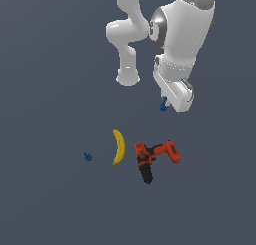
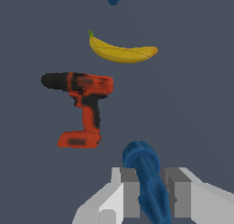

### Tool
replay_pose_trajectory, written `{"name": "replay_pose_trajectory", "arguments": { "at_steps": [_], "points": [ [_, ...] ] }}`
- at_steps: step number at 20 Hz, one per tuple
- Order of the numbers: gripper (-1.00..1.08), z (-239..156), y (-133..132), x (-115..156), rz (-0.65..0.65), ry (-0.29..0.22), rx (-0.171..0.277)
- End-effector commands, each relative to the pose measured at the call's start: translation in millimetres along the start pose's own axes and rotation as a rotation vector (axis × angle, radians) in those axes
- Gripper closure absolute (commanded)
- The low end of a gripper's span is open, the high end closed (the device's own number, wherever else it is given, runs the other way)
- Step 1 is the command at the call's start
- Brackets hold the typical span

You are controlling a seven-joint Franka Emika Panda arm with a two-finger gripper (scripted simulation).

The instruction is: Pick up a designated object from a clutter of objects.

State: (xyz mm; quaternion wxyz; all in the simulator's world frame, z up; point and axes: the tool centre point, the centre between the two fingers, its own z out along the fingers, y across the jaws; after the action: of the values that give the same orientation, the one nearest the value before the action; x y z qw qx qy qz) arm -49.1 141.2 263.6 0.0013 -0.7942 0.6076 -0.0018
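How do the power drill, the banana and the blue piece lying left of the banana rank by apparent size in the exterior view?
1. Power drill, largest.
2. Banana, slightly shorter and much thinner.
3. Blue piece, far the smallest.
All three lie at a similar depth, so nearness hardly distorts this order.

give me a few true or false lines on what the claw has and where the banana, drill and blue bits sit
1. The claw is shut on a blue piece. True.
2. The banana lies between the drill and the second blue piece. True.
3. The drill is held in the claw. False: it lies on the floor, apart from the arm.
4. The banana touches the drill. False: a gap shows between them.
5. Both blue pieces rest on the floor. False: one is lifted in the claw.
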Motion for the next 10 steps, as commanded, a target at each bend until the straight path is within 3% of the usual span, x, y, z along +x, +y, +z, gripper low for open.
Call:
{"name": "replay_pose_trajectory", "arguments": {
  "at_steps": [1, 10],
  "points": [
    [1.08, -26.4, 5.0, -5.1, 0.0, 0.0, -0.001],
    [1.08, -109.7, 16.6, -21.6, 0.0, 0.0, -0.003]
  ]
}}
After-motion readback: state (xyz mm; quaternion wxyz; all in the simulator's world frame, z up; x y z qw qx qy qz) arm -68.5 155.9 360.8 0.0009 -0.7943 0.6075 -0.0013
